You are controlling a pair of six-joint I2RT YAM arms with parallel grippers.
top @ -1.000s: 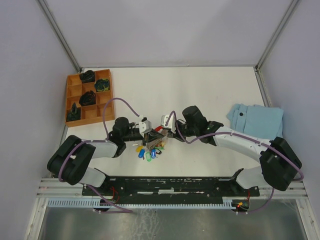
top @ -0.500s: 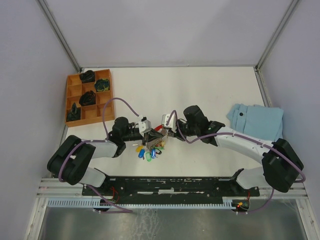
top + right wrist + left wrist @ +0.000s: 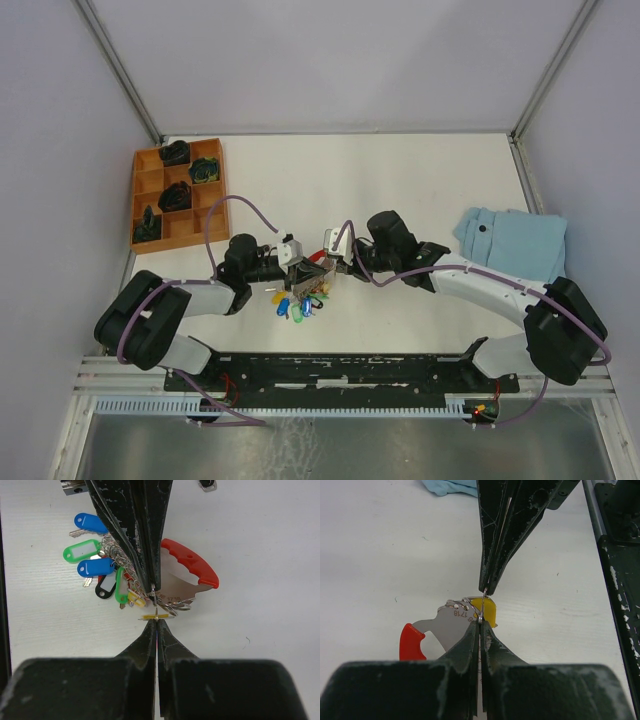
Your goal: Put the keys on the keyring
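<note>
The keyring [image 3: 176, 582], a grey ring cluster with a curved red strap [image 3: 192, 561] and a flat metal plate, is held up above the white table [image 3: 400, 180] between both grippers. Keys with blue [image 3: 95, 567], green [image 3: 81, 550] and yellow [image 3: 135, 599] tags fan out on its left; the bunch [image 3: 295, 305] also shows from above. My left gripper [image 3: 480, 623] is shut on a thin wire ring of the keyring. Tip to tip with it, my right gripper [image 3: 156, 620] is shut on a small ring with a yellow-tagged key [image 3: 156, 616] seen edge-on, the same yellow tag [image 3: 489, 611] lying behind the ring.
An orange compartment tray [image 3: 178, 195] with dark items stands at the back left. A folded light blue cloth [image 3: 512, 240] lies at the right. A small black piece [image 3: 207, 484] of my left gripper shows just beyond the keyring.
</note>
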